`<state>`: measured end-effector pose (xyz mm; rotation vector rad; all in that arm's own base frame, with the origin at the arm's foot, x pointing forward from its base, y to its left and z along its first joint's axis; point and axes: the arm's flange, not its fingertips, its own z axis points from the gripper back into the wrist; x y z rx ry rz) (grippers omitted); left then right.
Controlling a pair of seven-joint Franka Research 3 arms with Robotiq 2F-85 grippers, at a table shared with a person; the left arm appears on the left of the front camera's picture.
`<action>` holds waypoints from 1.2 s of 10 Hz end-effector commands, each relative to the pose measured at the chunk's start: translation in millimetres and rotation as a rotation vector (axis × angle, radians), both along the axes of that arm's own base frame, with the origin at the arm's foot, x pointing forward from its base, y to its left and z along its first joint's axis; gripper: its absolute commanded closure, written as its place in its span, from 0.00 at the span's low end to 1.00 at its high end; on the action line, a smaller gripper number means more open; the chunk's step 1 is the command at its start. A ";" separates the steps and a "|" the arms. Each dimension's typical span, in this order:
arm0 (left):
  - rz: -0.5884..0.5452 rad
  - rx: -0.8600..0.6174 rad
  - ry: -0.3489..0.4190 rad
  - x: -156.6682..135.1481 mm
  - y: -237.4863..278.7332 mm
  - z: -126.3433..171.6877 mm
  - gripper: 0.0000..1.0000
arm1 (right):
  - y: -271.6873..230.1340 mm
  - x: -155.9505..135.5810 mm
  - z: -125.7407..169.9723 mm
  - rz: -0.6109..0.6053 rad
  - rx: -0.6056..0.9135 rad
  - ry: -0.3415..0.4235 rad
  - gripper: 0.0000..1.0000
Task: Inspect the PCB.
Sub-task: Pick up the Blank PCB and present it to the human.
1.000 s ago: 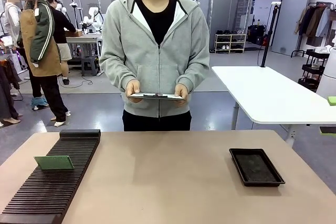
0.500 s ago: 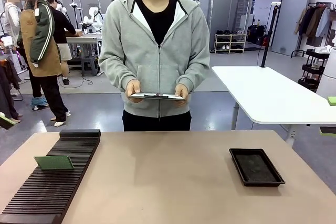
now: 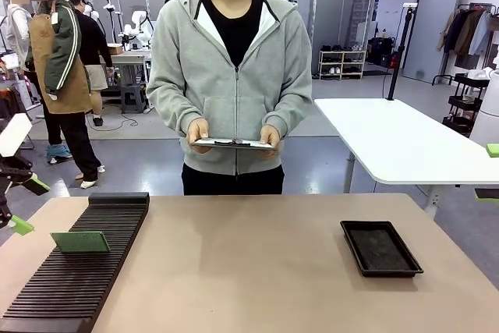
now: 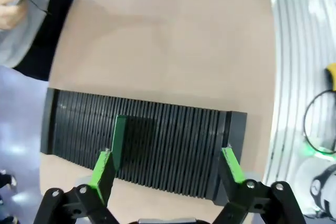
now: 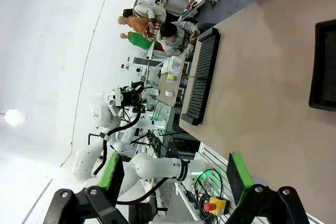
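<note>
Front view: the left gripper [image 3: 27, 207] is just swinging in, jaws wide apart, beside the ribbed black plastic rack [image 3: 78, 290] where the small green rectangular PCB [image 3: 80, 242] is standing slotted, so it's probably going for the pickup.

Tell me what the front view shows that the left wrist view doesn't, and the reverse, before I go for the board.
Front view adds the black tray on the right side of the table and the circuit board face-on, standing in the slotted rack. Left wrist view adds the left gripper from behind, jaws wide open, looking down at the rack, with the board edge-on near one fingertip. Shared: rack, board, table, left gripper, and the person holding a clipboard.
</note>
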<state>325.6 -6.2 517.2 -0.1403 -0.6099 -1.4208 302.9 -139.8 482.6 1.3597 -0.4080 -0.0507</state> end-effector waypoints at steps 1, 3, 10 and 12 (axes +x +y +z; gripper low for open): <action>-0.018 0.002 -0.014 -7.0 -3.5 7.6 0.00 | -0.8 -0.2 -0.2 0.005 -0.001 -0.016 0.00; -0.018 0.002 -0.014 -7.0 -3.5 7.6 0.00 | -0.8 -0.2 -0.2 0.005 -0.001 -0.016 0.00; 0.034 0.214 -0.006 97.7 21.4 -26.4 0.00 | -0.8 -0.2 -0.2 0.005 -0.001 -0.016 0.00; 0.088 0.215 0.027 120.6 23.9 -41.0 0.00 | -0.8 -0.2 -0.2 0.005 -0.001 -0.016 0.00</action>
